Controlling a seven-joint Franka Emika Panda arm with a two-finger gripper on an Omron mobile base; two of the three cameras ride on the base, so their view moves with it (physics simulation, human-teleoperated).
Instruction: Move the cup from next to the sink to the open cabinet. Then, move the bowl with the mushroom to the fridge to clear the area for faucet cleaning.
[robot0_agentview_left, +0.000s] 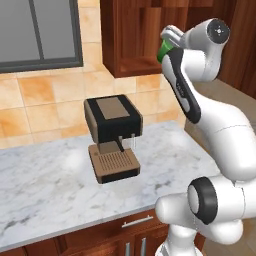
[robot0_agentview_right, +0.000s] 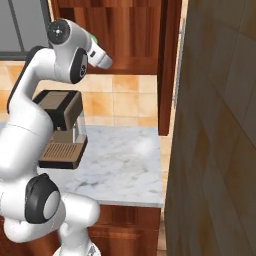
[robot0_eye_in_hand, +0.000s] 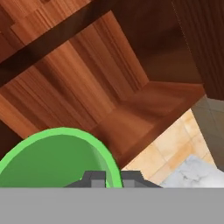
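One small, rigid, bright green cup (robot0_eye_in_hand: 52, 159), likely light and slick, is pinched by its thin rim in the closed two-finger gripper (robot0_eye_in_hand: 113, 178), raised before the open wooden cabinet (robot0_eye_in_hand: 131, 105).

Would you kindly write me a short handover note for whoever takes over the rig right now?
Gripper: shut on the rim of the cup, which looks green here, held raised above the counter.
Cup: in the grip, just in front of the open cabinet, not yet set on its wooden shelf.
Nearby: a coffee machine stands on the counter below the cabinet.
Done: the cup has been picked up and brought to the cabinet.
Left: set the cup inside and release it; then, as the task orders it, take the bowl with the mushroom to the fridge.
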